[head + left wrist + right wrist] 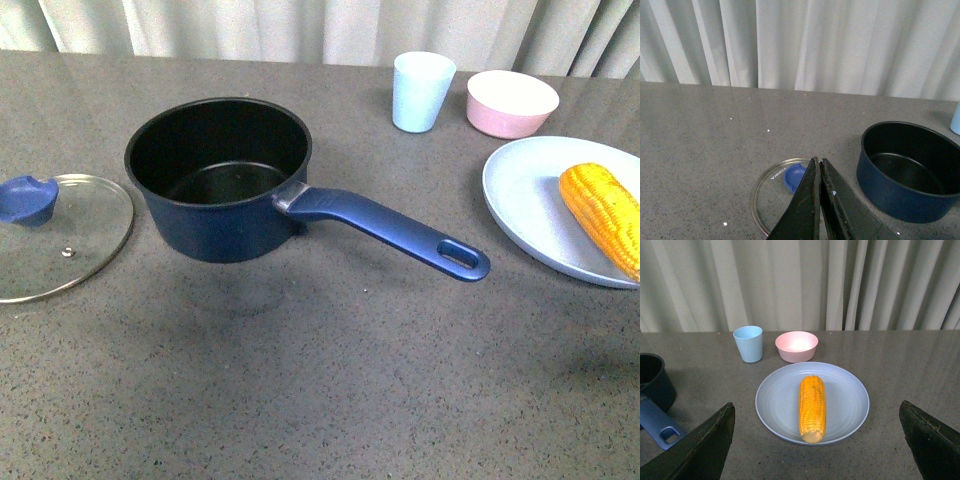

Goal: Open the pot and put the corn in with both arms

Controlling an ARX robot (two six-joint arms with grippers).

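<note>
Left gripper [820, 163] pinched together near lid [771, 196] marked KONKA; right gripper [817, 406] wide, facing corn [812, 416]

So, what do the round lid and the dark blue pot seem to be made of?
The round clear lid looks like glass with a metal rim: the table shows through it. The dark blue pot seems coated metal, matte black inside.

Left jaws pressed together, nothing between them — right jaws spread wide apart, empty.
</note>
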